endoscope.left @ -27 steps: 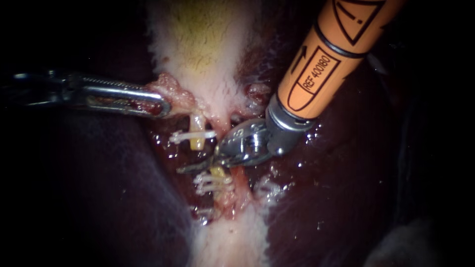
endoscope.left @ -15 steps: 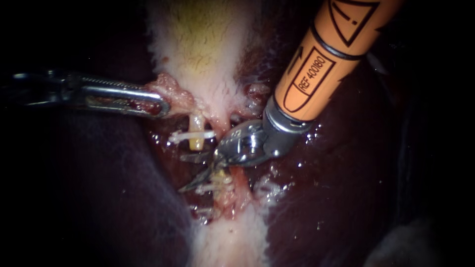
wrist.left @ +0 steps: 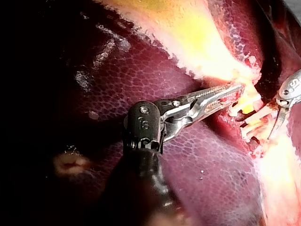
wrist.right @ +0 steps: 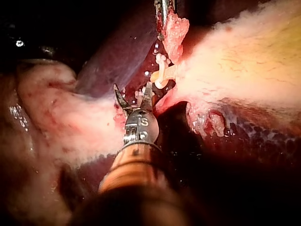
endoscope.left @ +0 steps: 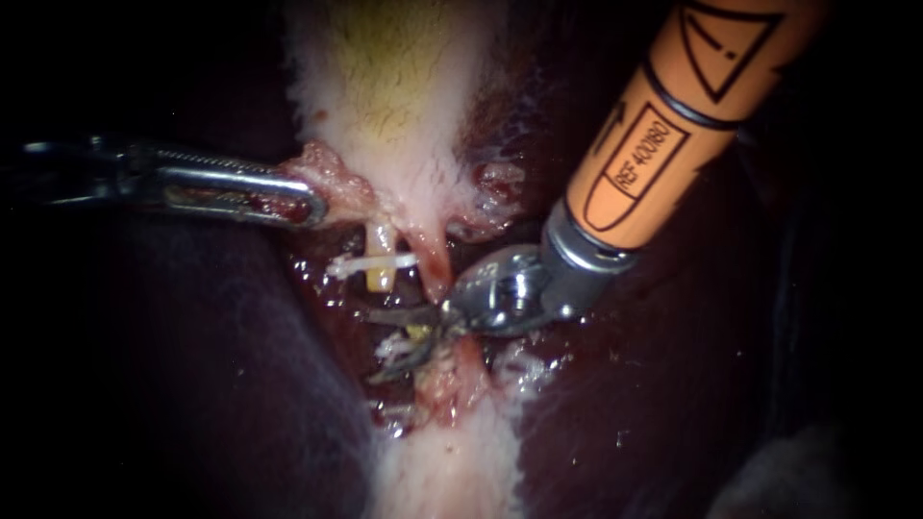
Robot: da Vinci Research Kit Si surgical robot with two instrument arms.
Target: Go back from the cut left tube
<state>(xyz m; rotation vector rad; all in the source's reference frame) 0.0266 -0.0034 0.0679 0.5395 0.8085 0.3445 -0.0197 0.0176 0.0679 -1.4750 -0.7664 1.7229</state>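
**A:** Where does the cut left tube (endoscope.left: 383,252) lie?

**B:** Parted, mid-scene in the endoscope view. Its yellow upper stump (endoscope.left: 382,278) hangs just under the gallbladder (endoscope.left: 385,96), with one white clip (endoscope.left: 358,263) across it. The lower stump (endoscope.left: 419,333) sits a little below, with more clips (endoscope.left: 394,350) bunched on it.

**A:** And the right instrument (endoscope.left: 371,343)?

**B:** Its hand is wide open, two thin blades spread in a V and gripping nothing I can see. The upper blade sits in the gap between the stumps. The lower one lies across the bunched clips.

**A:** The left instrument (endoscope.left: 317,204)?

**B:** Its hand is closed on the ragged pink edge of the gallbladder, holding it out over the dark liver (endoscope.left: 192,384).

**A:** How will the tube handle?

**B:** Soft, wet and slippery, I'd judge, and easily torn. A snagged blade could drag a clip off. I'd take hold of neither stump. I'd draw the blades straight back along the shaft, clear of the clips. Any grip belongs on the gallbladder edge.
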